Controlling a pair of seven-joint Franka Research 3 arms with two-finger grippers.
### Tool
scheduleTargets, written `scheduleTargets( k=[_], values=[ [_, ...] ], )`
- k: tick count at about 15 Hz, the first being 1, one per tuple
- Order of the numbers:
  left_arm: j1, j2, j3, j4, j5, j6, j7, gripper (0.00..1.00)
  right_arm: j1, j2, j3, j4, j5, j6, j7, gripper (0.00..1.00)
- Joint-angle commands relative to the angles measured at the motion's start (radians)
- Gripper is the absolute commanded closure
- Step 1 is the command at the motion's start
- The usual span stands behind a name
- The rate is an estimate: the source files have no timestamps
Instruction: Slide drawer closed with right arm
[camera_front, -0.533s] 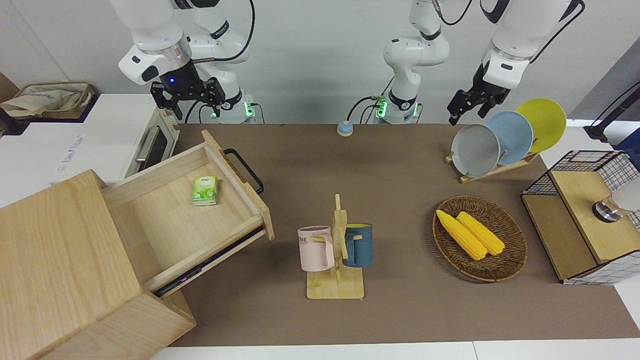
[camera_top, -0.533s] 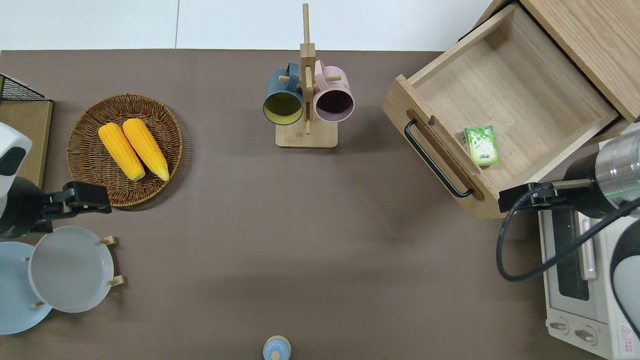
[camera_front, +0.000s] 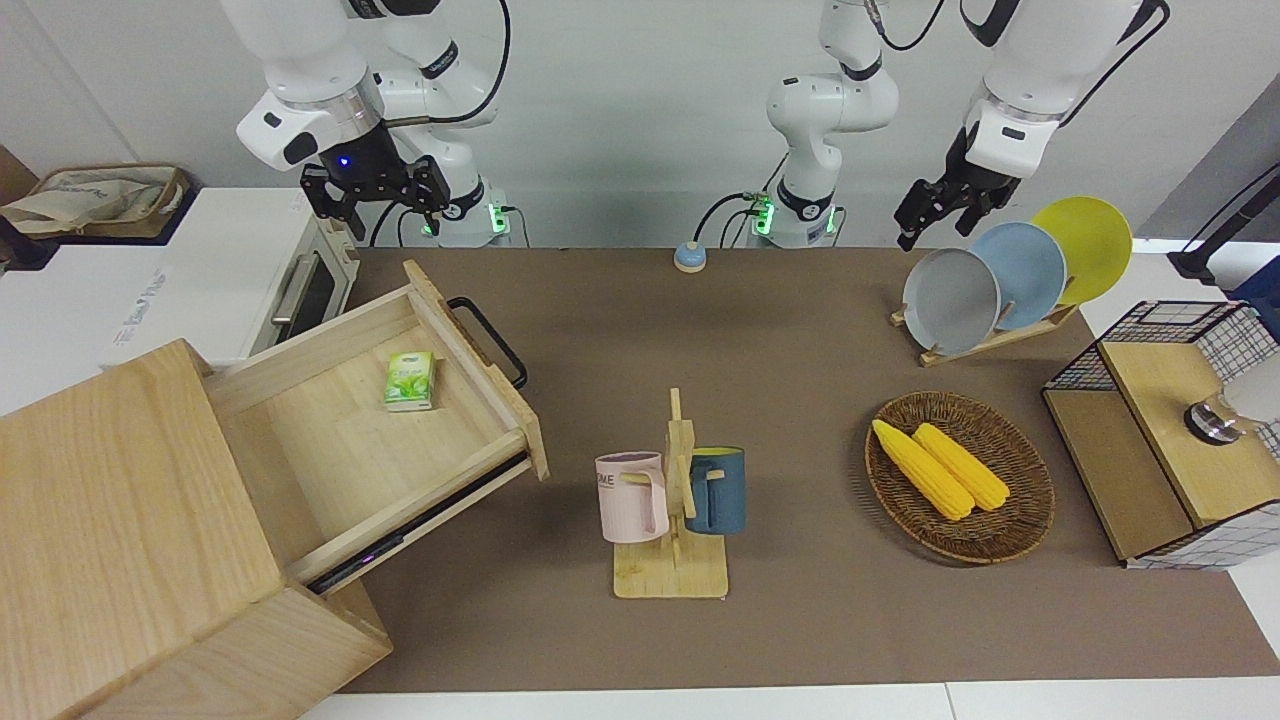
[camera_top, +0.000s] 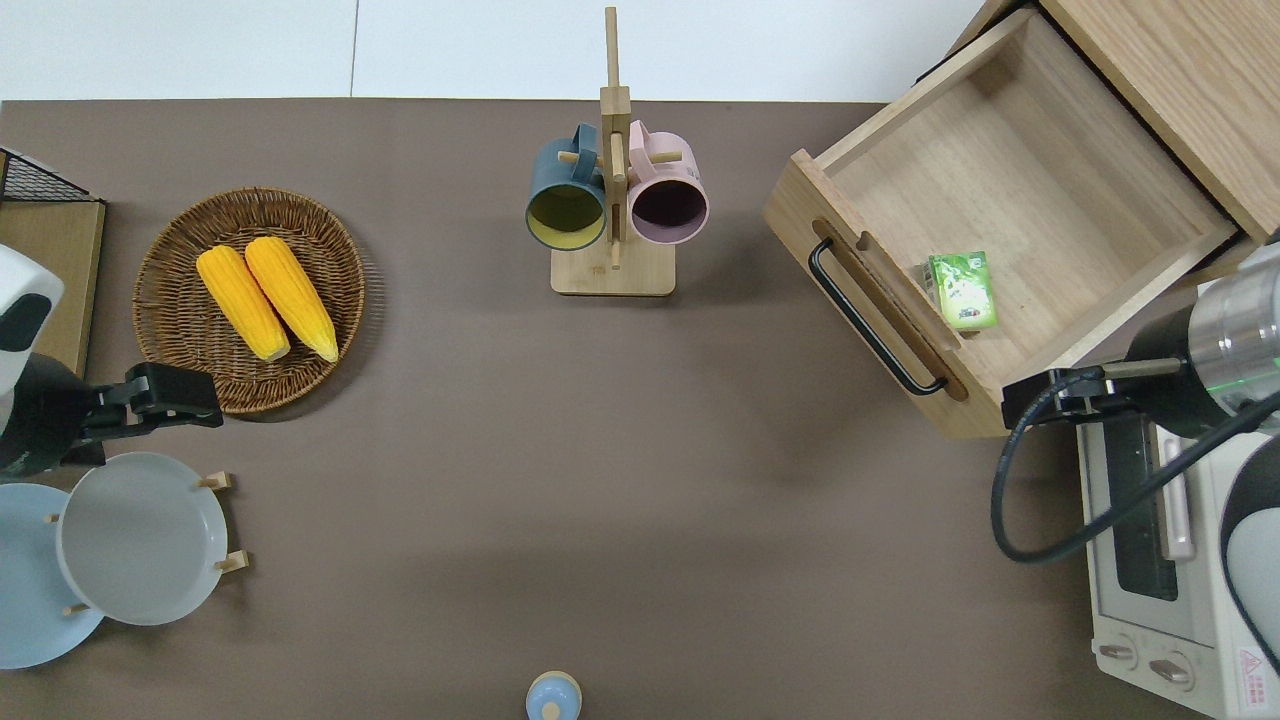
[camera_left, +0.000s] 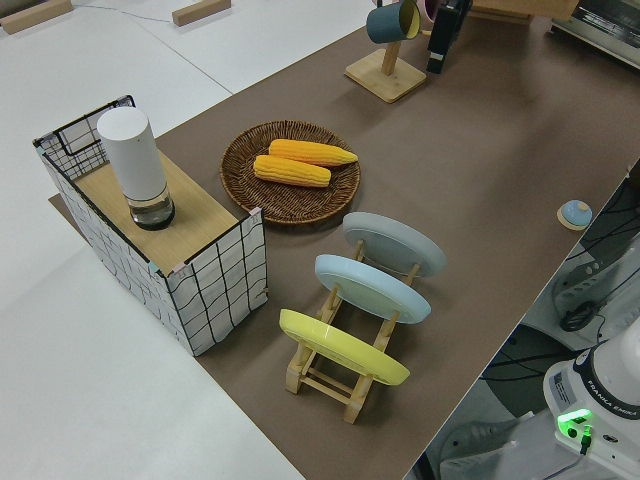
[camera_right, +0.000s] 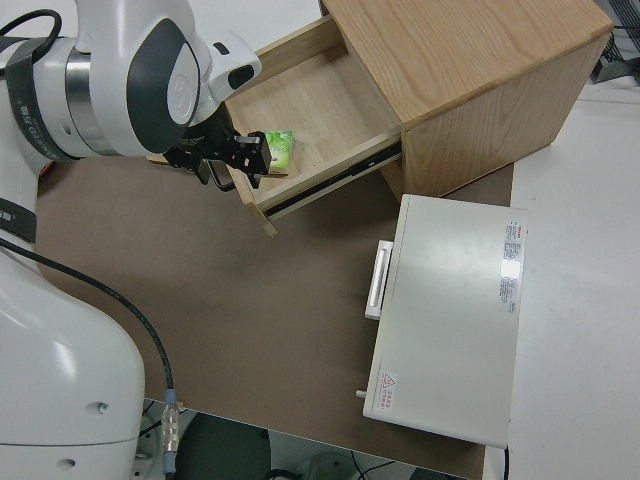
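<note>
End effector (camera_front: 377, 207) on my right arm hangs open over the drawer's (camera_top: 1010, 215) corner nearest the robots. Drawer stands pulled out of its cabinet (camera_front: 120, 520), rigid wood on rails; I judge its front panel beside the handle (camera_top: 870, 325) the pushing point.

The cabinet (camera_front: 130, 520) runs off the frame edge; the right gripper (camera_right: 225, 165) is near the drawer's handle.

Pale wood drawer (camera_front: 370, 430) with black handle (camera_front: 490, 342), green packet (camera_front: 410, 381) inside
</note>
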Motion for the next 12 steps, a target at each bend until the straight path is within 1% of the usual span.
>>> scheduleTargets(
  k=[1, 2, 3, 4, 5, 6, 8, 9, 10, 12],
  values=[
    [-0.001, -0.008, 0.004, 0.004, -0.001, -0.015, 0.009, 0.01, 0.000, 0.020, 0.019, 0.034, -0.018, -0.034, 0.068, 0.742],
    [-0.001, -0.008, 0.004, 0.004, -0.001, -0.015, 0.009, 0.01, 0.000, 0.020, 0.025, 0.034, -0.018, -0.043, 0.100, 0.764],
    [-0.001, -0.008, 0.004, 0.004, -0.001, -0.017, 0.009, 0.01, 0.000, 0.019, 0.034, 0.034, -0.020, -0.049, 0.143, 0.818],
    [-0.001, -0.008, 0.004, 0.004, -0.001, -0.017, 0.009, 0.01, 0.001, 0.019, 0.065, 0.034, -0.018, -0.060, 0.225, 0.895],
    [-0.001, -0.008, 0.004, 0.004, -0.001, -0.017, 0.009, 0.01, 0.001, 0.017, 0.076, 0.034, -0.017, -0.066, 0.259, 0.977],
    [-0.001, -0.008, 0.004, 0.004, -0.001, -0.015, 0.009, 0.01, 0.001, 0.017, 0.088, 0.034, -0.015, -0.072, 0.288, 1.000],
    [-0.001, -0.008, 0.004, 0.004, -0.001, -0.015, 0.009, 0.01, 0.015, 0.012, 0.105, 0.034, -0.006, -0.094, 0.356, 1.000],
    [-0.001, -0.008, 0.004, 0.004, -0.001, -0.017, 0.009, 0.01, 0.017, 0.011, 0.108, 0.034, -0.001, -0.102, 0.402, 1.000],
    [-0.001, -0.008, 0.004, 0.004, -0.001, -0.015, 0.009, 0.01, 0.033, 0.009, 0.119, 0.031, 0.000, -0.106, 0.465, 1.000],
    [-0.001, -0.008, 0.004, 0.004, -0.001, -0.015, 0.009, 0.01, 0.046, 0.006, 0.156, 0.020, 0.002, -0.099, 0.587, 1.000]
  ],
)
